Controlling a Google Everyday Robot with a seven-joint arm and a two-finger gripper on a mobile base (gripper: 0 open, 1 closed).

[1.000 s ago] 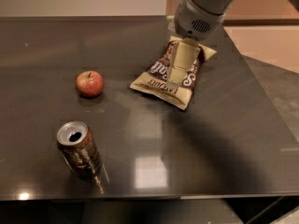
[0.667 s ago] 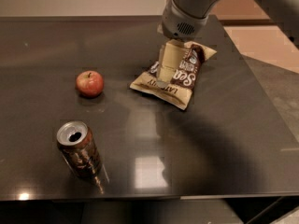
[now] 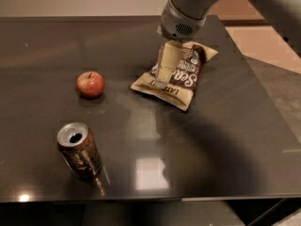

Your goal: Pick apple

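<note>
The apple (image 3: 90,84) is small, round and red with a yellowish blush and a short dark stem. It stands upright on the dark table (image 3: 221,140), left of the middle. My gripper (image 3: 167,67) hangs from the grey arm above the table, over the left part of a snack bag. It is to the right of the apple, well apart from it and higher, and it holds nothing that I can see.
A tan and brown snack bag (image 3: 186,76) lies flat under and right of the gripper. An opened brown soda can (image 3: 80,152) stands near the front left, in front of the apple. The table's right edge borders a lower floor area.
The gripper and arm have moved to the left, from over the bag's middle towards its left side and nearer the apple. The apple, can and bag have not moved.
</note>
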